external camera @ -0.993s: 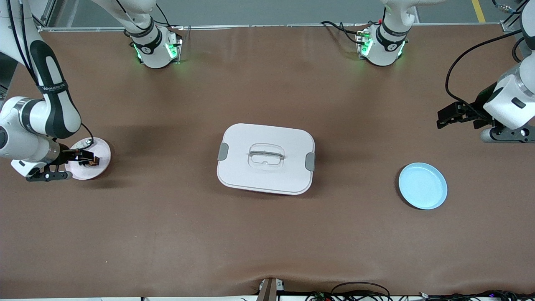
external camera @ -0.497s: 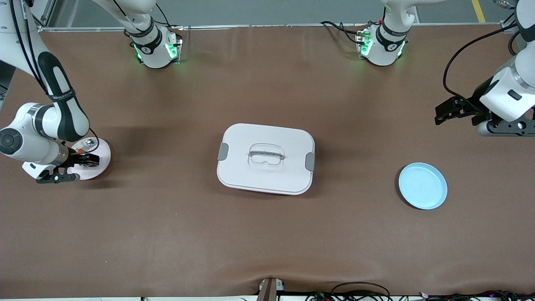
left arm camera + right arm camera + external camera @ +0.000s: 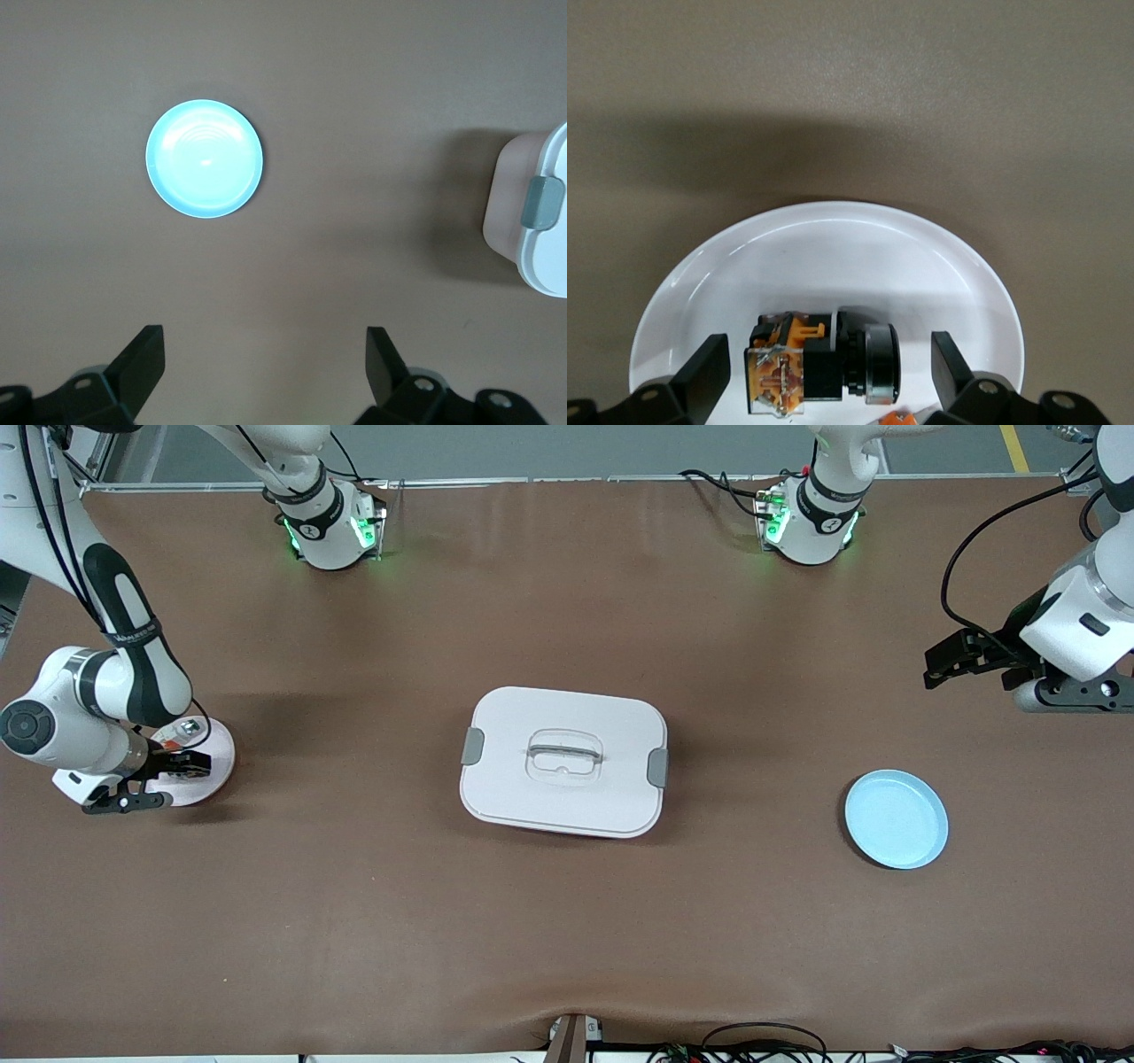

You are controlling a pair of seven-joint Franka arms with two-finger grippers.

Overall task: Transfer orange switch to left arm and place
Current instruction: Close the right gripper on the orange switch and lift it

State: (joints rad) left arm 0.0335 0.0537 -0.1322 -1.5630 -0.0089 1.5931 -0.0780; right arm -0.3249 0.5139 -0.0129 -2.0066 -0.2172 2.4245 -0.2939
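Observation:
The orange switch (image 3: 824, 363), a black block with an orange end and a silver ring, lies on a white plate (image 3: 833, 248) at the right arm's end of the table. My right gripper (image 3: 828, 354) is low over that plate (image 3: 217, 751), open, one finger on each side of the switch and apart from it. In the front view the right gripper (image 3: 184, 765) hides the switch. My left gripper (image 3: 941, 662) is open and empty, up over bare table at the left arm's end; it shows in the left wrist view (image 3: 263, 343). The white box (image 3: 563, 760) stands mid-table between the arms.
A light blue plate (image 3: 896, 818) lies at the left arm's end, nearer the front camera than the left gripper; it also shows in the left wrist view (image 3: 204, 158), with the box's corner (image 3: 540, 239). A small silver-grey piece with a red-orange bit (image 3: 186, 729) shares the white plate.
My right gripper has come down a little over the white plate. My left gripper has shifted slightly toward the bases. The last half second shows almost no motion.

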